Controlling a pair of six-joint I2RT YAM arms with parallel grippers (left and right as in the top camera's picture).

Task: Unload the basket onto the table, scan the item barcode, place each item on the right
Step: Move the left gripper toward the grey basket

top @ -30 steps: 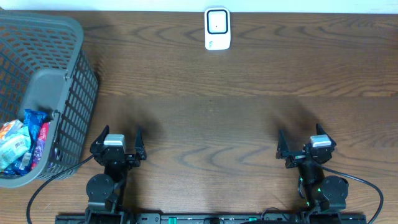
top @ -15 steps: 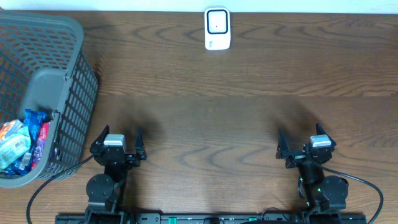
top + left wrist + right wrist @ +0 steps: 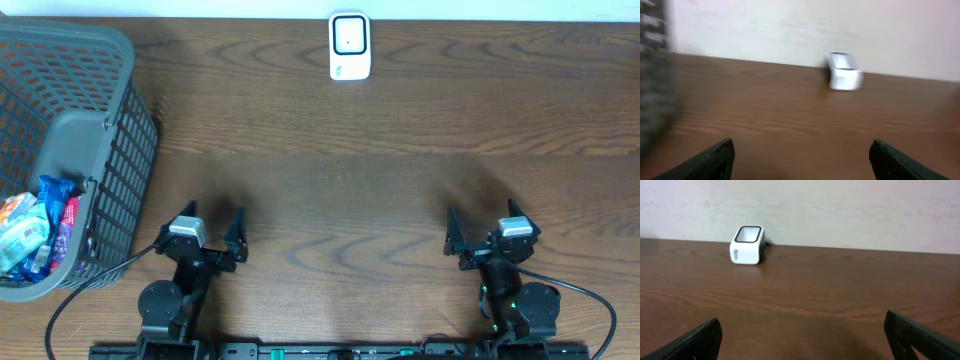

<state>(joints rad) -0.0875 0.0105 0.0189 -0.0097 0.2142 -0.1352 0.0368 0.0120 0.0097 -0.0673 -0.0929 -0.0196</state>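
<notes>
The overhead view shows the grey mesh basket (image 3: 125, 150) at the left end of the desk (image 3: 330, 170), with the snack packets (image 3: 28, 232) heaped in its near corner; they are crinkled wrappers in blue, red, green and white, too small for any barcode to be read. The white scanner (image 3: 349, 46) stands at the far edge of the desk, well apart from the basket. The left hand (image 3: 212, 215) sits near the front edge, just right of the basket, its 2 fingers spread and pinching nothing; the right hand (image 3: 481, 215) sits near the front right, also spread wide and empty. The right wrist view gives what the overhead cannot: the scanner's (image 3: 747, 252) tilted, dark-rimmed window and the pale wall behind it, sharply. The left wrist view is blurred, with the scanner (image 3: 844, 77) right of centre and the basket (image 3: 655, 75) a dark smear at the left.
</notes>
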